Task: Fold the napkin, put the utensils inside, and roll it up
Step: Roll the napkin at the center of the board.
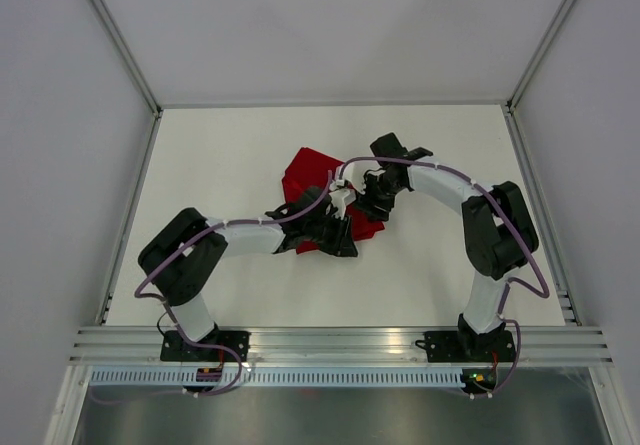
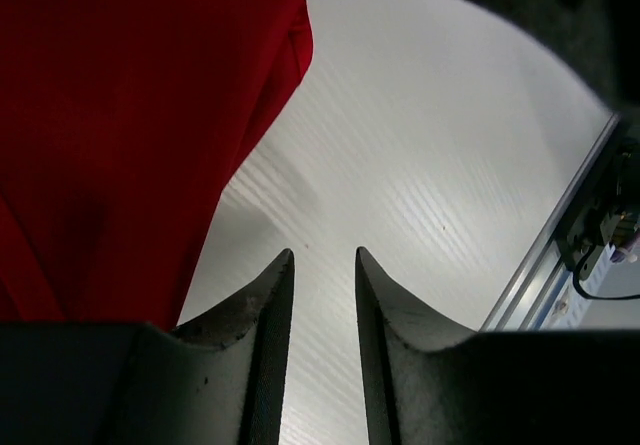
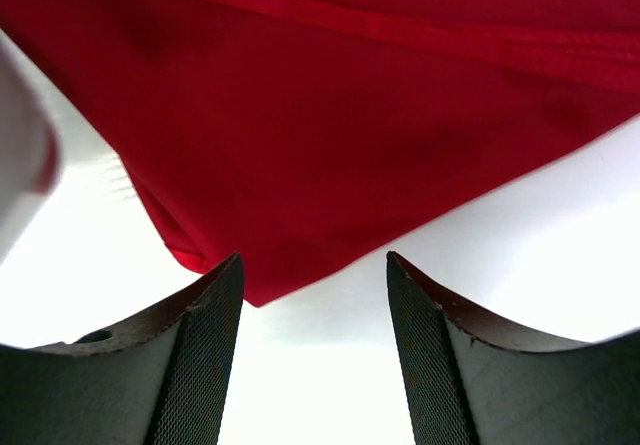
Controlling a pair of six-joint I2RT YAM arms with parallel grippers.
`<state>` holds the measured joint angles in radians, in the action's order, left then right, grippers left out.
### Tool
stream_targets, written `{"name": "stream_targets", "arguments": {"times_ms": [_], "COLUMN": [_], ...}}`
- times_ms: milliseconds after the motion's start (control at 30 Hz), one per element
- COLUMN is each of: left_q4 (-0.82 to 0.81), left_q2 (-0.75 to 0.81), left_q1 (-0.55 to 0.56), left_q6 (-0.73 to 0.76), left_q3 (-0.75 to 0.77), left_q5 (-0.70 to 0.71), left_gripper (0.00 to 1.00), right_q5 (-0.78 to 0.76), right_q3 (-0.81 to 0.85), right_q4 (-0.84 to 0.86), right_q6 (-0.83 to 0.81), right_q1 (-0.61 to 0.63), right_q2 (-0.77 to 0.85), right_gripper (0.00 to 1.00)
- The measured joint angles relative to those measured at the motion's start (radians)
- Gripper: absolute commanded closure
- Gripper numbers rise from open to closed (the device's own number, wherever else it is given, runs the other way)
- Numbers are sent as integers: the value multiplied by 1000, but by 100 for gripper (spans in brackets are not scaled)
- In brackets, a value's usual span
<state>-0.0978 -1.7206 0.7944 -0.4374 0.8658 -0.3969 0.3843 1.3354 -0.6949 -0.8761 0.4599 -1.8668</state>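
The red napkin (image 1: pixel 308 177) lies crumpled in the middle of the white table (image 1: pixel 220 155), partly hidden under both arms. My left gripper (image 1: pixel 338 239) is at its near right edge. In the left wrist view the fingers (image 2: pixel 325 257) stand a narrow gap apart with only bare table between them, and the napkin (image 2: pixel 120 125) lies to their left. My right gripper (image 1: pixel 370 201) is over the napkin's right side. In the right wrist view it (image 3: pixel 314 261) is open and empty, with a corner of the napkin (image 3: pixel 330 125) just beyond the fingertips. No utensils are in view.
White walls enclose the table on three sides (image 1: pixel 60 115). An aluminium rail (image 1: pixel 340 340) runs along the near edge and also shows in the left wrist view (image 2: pixel 555 255). The two wrists are close together over the napkin.
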Motion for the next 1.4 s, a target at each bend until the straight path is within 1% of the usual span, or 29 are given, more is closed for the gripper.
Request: {"name": "stream_targets", "arguments": {"times_ms": [233, 433, 667, 900, 1000, 1167, 1400], "left_q4": [-114, -159, -158, -142, -119, -108, -68], "left_q2": [-100, -125, -152, -152, -152, -152, -152], "left_q1": [-1, 0, -5, 2, 2, 2, 2], "left_q6": [-37, -56, -68, -68, -68, -67, -66], "left_q3": [57, 70, 83, 79, 79, 87, 110], "left_q5": [3, 51, 92, 93, 114, 145, 200], "left_gripper": [65, 65, 66, 66, 66, 65, 65], "right_q5": [-23, -23, -37, -53, -50, -45, -37], "right_q3": [-6, -6, 19, 148, 190, 200, 199], "right_q4": [15, 35, 48, 105, 118, 122, 123], "right_q6": [28, 63, 153, 267, 313, 358, 380], "right_q1": [-37, -49, -81, -98, -104, -120, -129], "right_q2": [5, 11, 11, -21, -44, -50, -50], "right_gripper": [35, 35, 35, 34, 34, 34, 34]}}
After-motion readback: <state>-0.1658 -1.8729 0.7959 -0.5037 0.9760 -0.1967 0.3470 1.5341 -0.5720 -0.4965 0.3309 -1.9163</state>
